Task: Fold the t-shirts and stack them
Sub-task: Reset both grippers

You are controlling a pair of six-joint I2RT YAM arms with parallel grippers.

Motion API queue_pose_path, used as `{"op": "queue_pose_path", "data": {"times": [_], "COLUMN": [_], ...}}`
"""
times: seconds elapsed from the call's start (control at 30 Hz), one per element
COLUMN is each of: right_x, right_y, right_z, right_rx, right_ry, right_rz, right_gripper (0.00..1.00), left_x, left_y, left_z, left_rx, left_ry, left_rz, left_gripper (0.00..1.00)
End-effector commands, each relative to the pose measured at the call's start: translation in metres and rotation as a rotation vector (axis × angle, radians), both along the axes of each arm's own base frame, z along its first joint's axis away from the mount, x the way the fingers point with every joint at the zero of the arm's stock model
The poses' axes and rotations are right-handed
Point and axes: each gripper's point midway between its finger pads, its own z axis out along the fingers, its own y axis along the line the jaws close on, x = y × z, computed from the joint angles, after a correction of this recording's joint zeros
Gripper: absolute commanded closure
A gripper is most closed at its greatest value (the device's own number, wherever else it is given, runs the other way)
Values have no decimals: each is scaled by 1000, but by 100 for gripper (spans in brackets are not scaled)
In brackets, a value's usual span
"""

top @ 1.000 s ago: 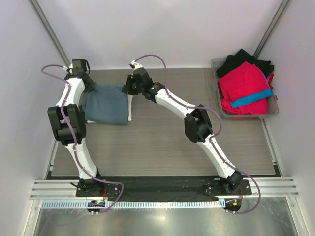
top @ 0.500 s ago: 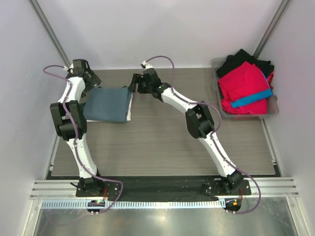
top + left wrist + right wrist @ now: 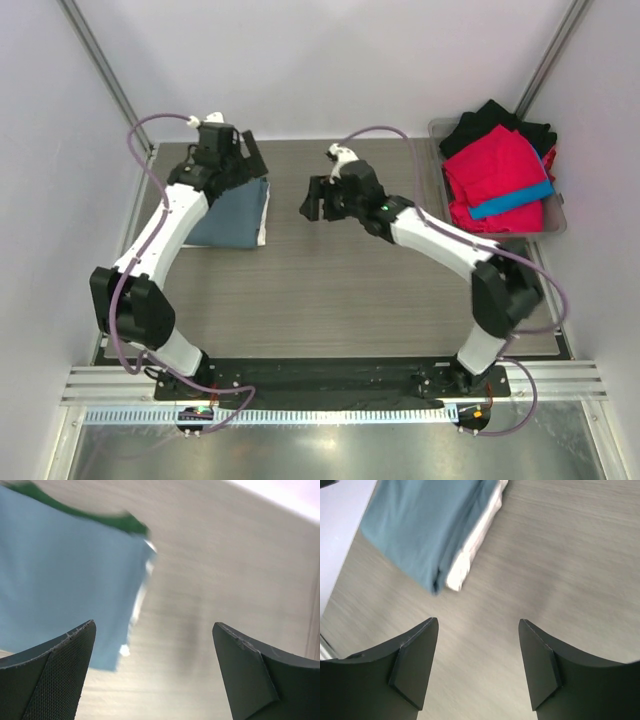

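Left gripper (image 3: pixel 247 155) and right gripper (image 3: pixel 312 200) were opened off the blue-grey t-shirt (image 3: pixel 228 218); red t-shirt (image 3: pixel 492 170) lies nearer the right.

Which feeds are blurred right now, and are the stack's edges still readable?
Left wrist: heavy motion smear across the blue-grey shirt and table; only the left hand looks sharp. Right wrist: milder streaking on the table, but the cream shirt under the blue-grey one still reads clearly. Top external: table and shirts sharp, right arm blurred, glare on the metal at the bottom edge.

Grey bin (image 3: pixel 557 215), perhaps plastic, on table (image 3: pixel 330 290)
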Motion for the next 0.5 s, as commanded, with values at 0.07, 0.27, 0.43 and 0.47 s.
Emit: {"op": "queue_pose_path", "data": {"times": [0.07,0.27,0.43,0.47], "right_x": [-50,-90,-110,-116], "right_y": [-56,-108,-128,-132], "right_z": [-3,-21,-34,-42], "right_rx": [-22,-42,-45,-61], "right_ry": [-62,-82,-71,-53], "right_rz": [-52,-147,-168,-169], "right_gripper": [29,29,27,27], "left_x": [-24,-13,1,3], "left_y": [-58,-106,-118,-118], "left_z": [-34,-81,-147,-155], "left_rx": [-10,9,67,67], "left_ry": [50,148,295,310], "left_rz": [-155,-274,-291,-287], "left_gripper": [0,3,5,4]}}
